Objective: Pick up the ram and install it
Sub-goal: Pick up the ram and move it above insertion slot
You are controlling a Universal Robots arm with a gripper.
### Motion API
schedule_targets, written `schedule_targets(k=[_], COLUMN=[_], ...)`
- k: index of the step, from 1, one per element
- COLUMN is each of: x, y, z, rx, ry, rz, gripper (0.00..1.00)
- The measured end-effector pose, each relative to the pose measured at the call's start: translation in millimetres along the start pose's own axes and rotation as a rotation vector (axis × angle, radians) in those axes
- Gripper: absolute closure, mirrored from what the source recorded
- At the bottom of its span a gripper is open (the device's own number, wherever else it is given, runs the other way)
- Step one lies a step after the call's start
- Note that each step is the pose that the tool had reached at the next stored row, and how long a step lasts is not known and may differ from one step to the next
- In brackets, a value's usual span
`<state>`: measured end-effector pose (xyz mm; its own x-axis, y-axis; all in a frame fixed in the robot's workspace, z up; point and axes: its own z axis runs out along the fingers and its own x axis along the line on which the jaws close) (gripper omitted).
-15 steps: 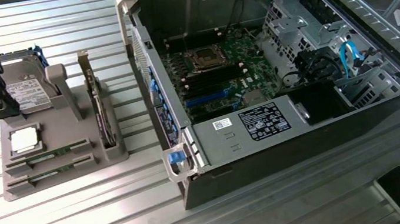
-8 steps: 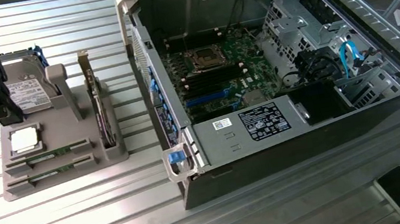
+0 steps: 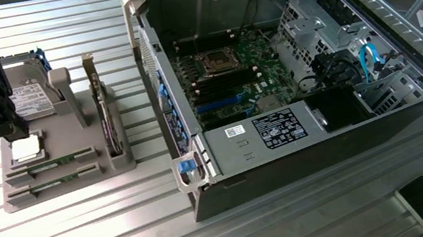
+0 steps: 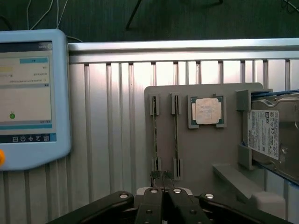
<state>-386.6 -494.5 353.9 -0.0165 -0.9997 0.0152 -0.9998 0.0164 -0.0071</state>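
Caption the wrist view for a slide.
Shut gripper poised near two RAM sticks in a gray tray, beside a CPU and hard drive.

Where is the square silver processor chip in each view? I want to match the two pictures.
Exterior view: the processor chip lies in the grey holder tray, at the exterior view's left, apart from the open computer case.
Wrist view: the processor chip sits in a square pocket of the same tray.
Shared landmark: the hard drive with its white label, standing in the tray next to the chip.
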Motion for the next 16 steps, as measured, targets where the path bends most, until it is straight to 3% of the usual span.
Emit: schedule_targets(k=[9, 16], x=[9.6, 10.2], y=[0.0, -0.1], z=[13.4, 15.4], rx=[0.007, 0.0094], ry=[-0.0001, -0.0002], rz=[-0.007, -0.008], gripper=[0.89, 0.89])
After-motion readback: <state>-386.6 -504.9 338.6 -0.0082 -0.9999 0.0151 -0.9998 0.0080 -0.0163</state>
